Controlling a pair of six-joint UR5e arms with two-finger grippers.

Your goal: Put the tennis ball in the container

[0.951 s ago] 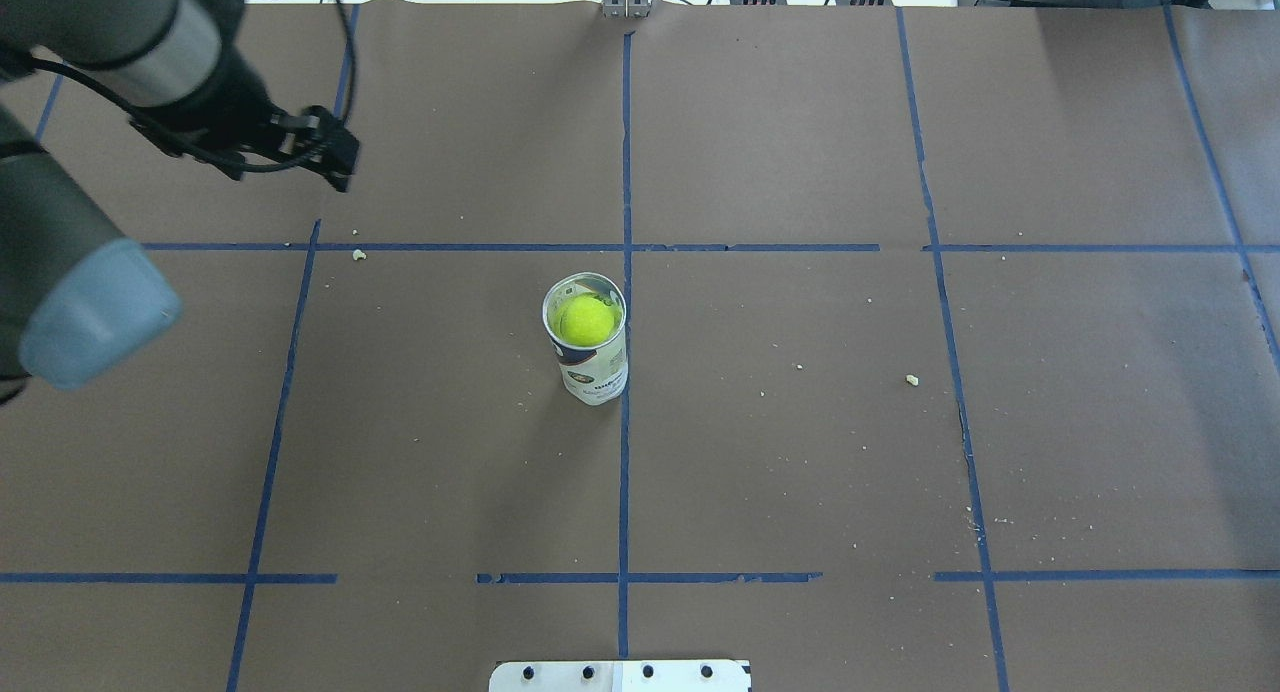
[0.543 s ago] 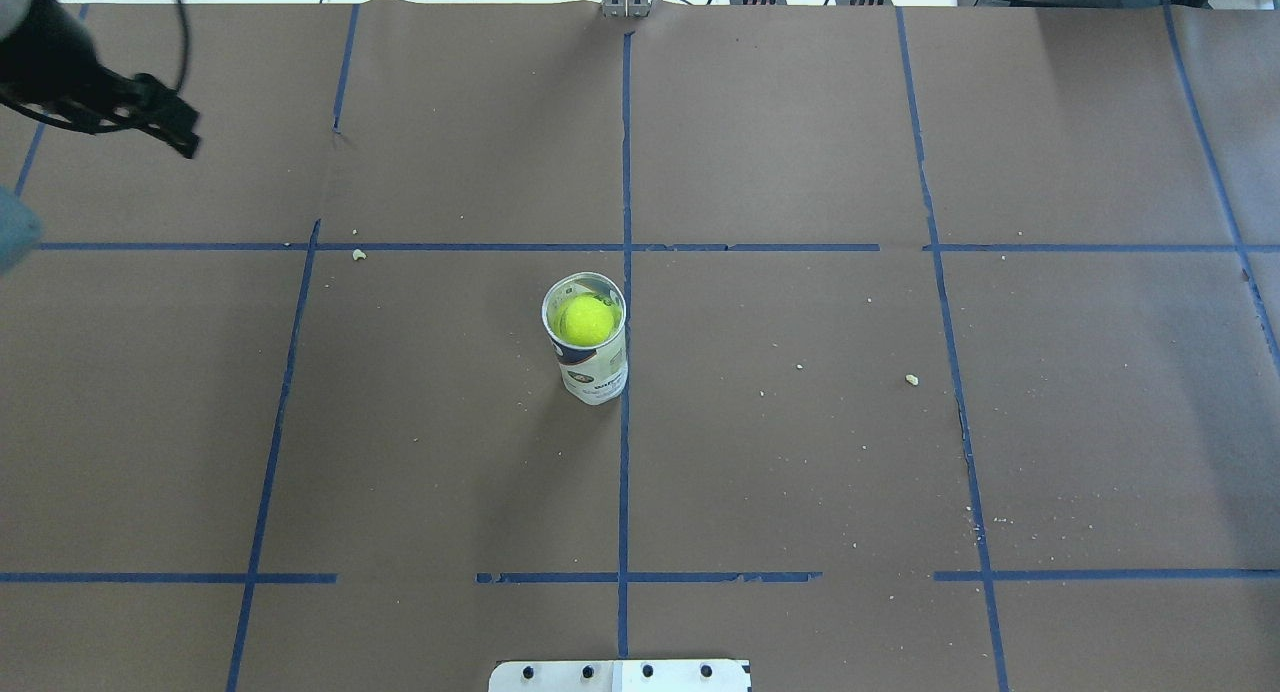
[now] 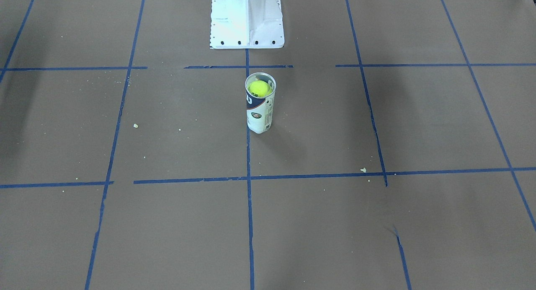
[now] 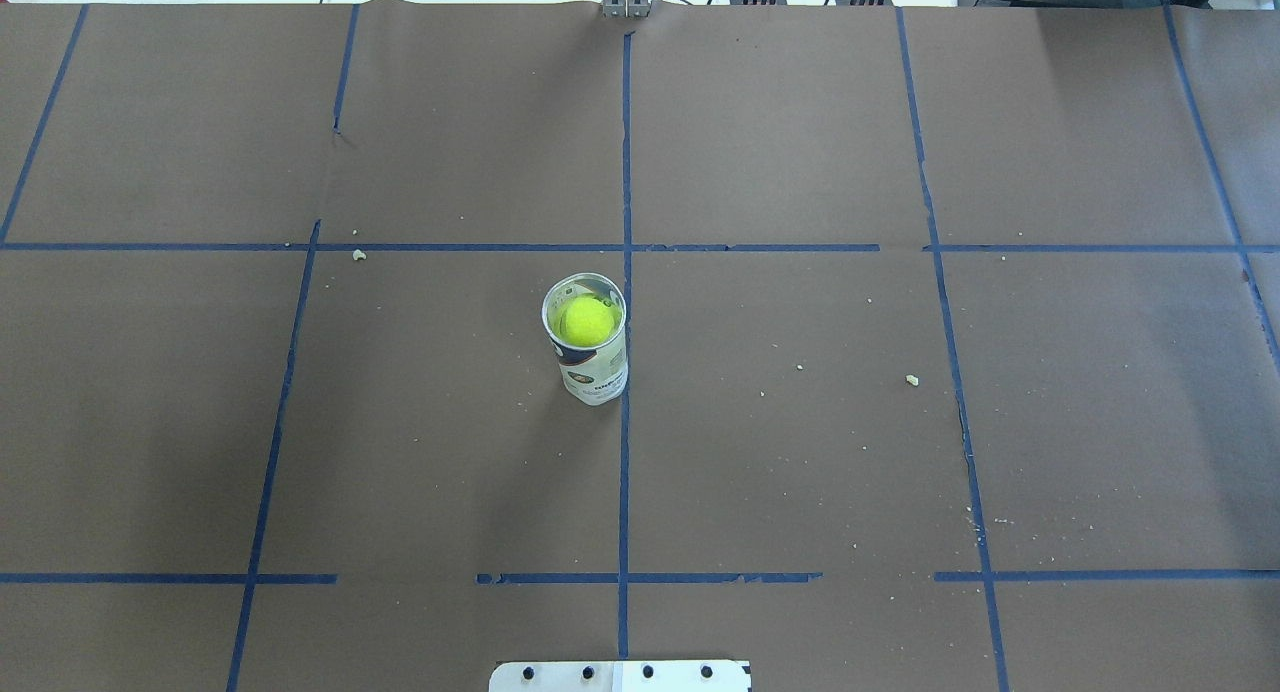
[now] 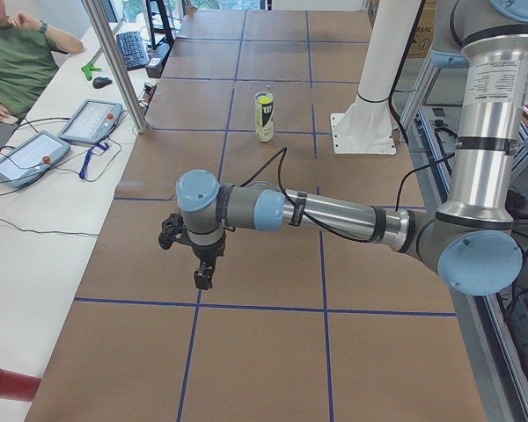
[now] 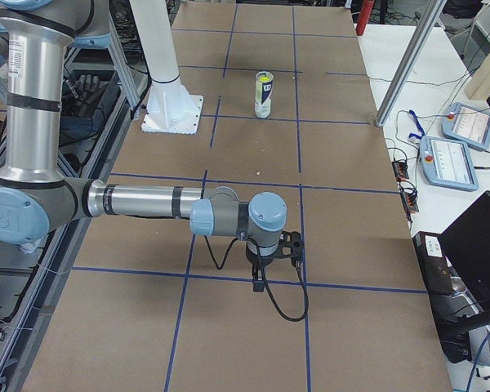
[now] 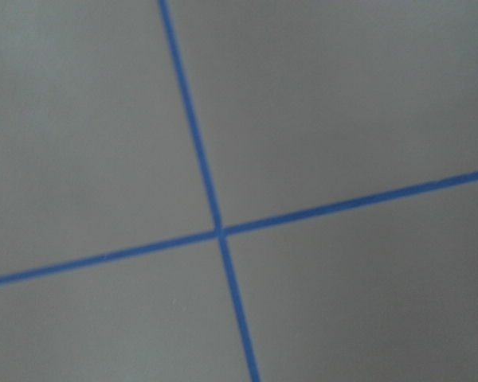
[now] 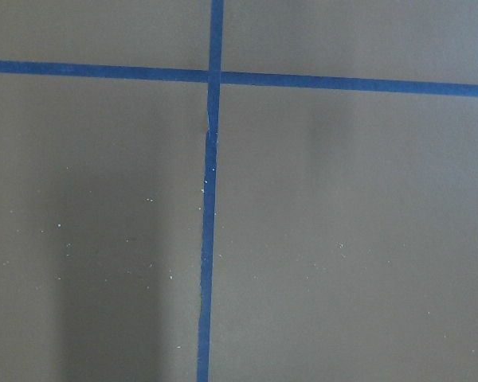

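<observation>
My left end effector (image 5: 202,280) has slid away toward nine o'clock. Whether it or my right end effector (image 6: 259,283) is apart, I cannot tell. The tennis ball (image 4: 587,320) sits inside the container (image 4: 592,362) on the desk (image 4: 800,472). Looks done.

The tennis ball (image 3: 259,89) sits inside the upright container (image 3: 259,114), which stands mid-table, near the white robot base (image 3: 246,19).
</observation>
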